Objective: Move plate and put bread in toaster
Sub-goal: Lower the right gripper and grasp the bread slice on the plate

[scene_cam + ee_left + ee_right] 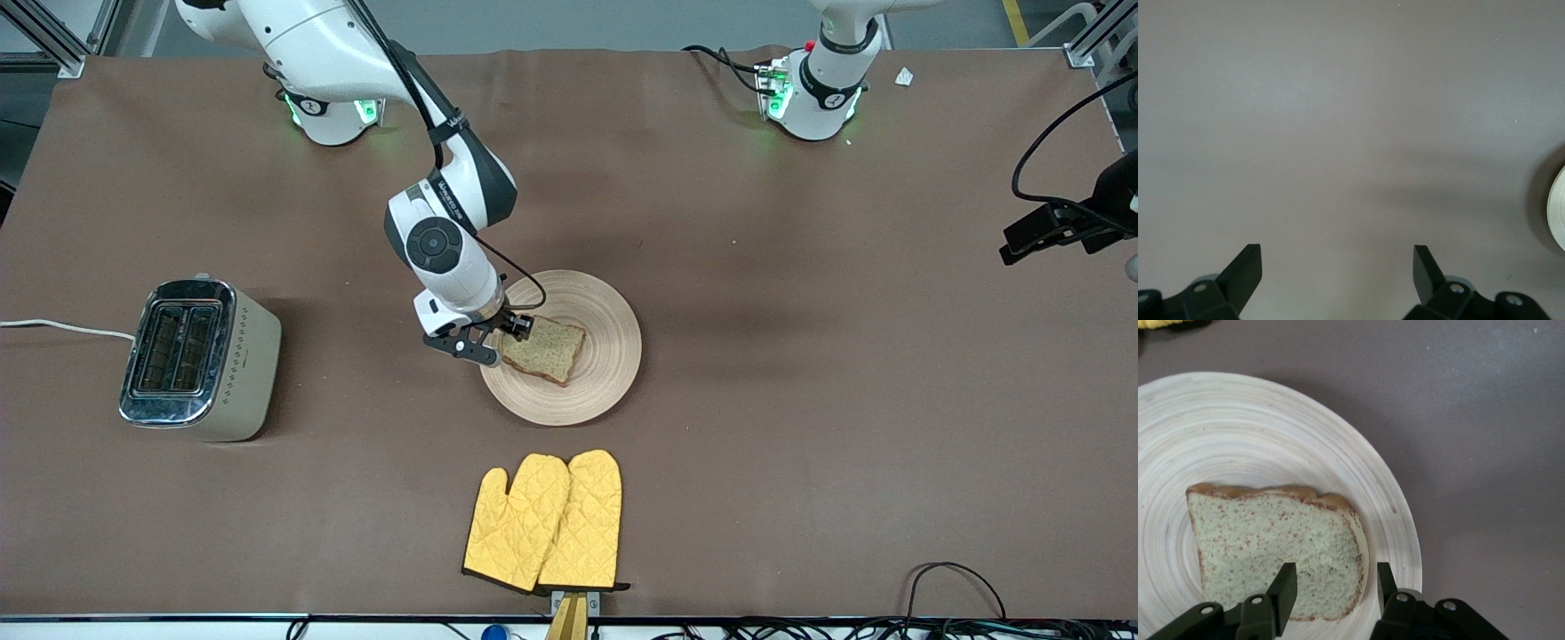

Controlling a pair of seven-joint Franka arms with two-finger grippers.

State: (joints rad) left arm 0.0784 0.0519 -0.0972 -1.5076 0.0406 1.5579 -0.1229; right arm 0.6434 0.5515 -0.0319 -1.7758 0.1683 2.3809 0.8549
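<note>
The single roughly square slice of brownish wholegrain bread with its darker crust is seen lying flat on the round, shallow light-wood plate with concentric ring grooves, which sits on the brown table near its middle. The right gripper is held above the edge of the slice that faces the right arm's end of the table. In the right wrist view one finger is seen over the crumb and the other just outside the crust, so the jaws are still above a strip of the slice and partly drawn in; the bread is not yet pinched, and it is not lifted off the plate. An edge grip is judged to have been chosen so that the slice can hang upright for a slot.

The boxy cream-beige two-slot toaster with its shiny chrome top is stood well apart from the plate, toward the right arm's end, slots upward and empty, which suits a drop from above. A pair of yellow quilted oven mitts is laid nearer to the front camera than the plate.

The left gripper is held spread wide over bare table, holding nothing; that arm is judged to be waiting, kept clear of the working arm
</note>
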